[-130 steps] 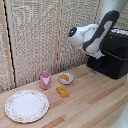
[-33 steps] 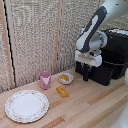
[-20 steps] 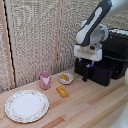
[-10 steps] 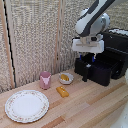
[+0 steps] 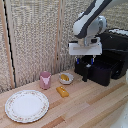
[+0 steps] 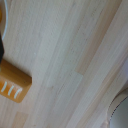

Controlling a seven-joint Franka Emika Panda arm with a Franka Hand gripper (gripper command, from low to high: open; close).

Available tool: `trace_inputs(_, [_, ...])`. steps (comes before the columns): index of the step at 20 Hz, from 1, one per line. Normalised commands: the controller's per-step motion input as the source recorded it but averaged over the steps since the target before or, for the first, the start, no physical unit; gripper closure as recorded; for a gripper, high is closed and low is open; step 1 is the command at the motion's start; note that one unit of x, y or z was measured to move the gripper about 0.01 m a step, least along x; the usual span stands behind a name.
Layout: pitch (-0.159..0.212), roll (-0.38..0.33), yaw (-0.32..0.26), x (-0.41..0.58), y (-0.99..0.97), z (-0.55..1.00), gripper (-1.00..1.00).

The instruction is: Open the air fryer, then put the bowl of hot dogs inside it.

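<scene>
The fryer [image 5: 107, 60] stood at the exterior view's right with its drawer [image 5: 97, 72] drawn out toward the table middle, the handle [image 5: 85, 73] jutting from the drawer front. My gripper [image 5: 85, 61] hung above the handle, apart from it; its fingers were spread wide. It carried nothing that I could see.

The bowl [image 5: 65, 78] with its hot dogs [image 5: 66, 77] rested on the table [image 5: 90, 107], just to the exterior view's left of the drawer, between the pink cup [image 5: 45, 80] and the handle. An orange bar [image 5: 62, 91] lay near it, toward the camera, and a plate [image 5: 26, 105] sat farther to the exterior view's left. The wrist view showed wood grain, the bar [image 6: 13, 81] and a sliver of the plate rim [image 6: 118, 110].

I judged the drawer step done and the reach to the bowl in hand. To do it well, I would have cleared the handle first, travelled sideways above the bowl, stayed wide open, and pinched the rim on the side away from the cup, descending slowly to avoid tipping the contents.
</scene>
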Motion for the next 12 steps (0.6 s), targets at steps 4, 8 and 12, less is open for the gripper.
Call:
trace_inputs(4, [-0.003,0.153,0.12,0.256,0.0,-0.27,-1.0])
trace_inputs(8, [-0.055,0.088,0.042,0.267,0.04,-0.38,-1.0])
trace_inputs(12, [-0.063,0.032,-0.033,0.16,0.18,-0.34,-1.0])
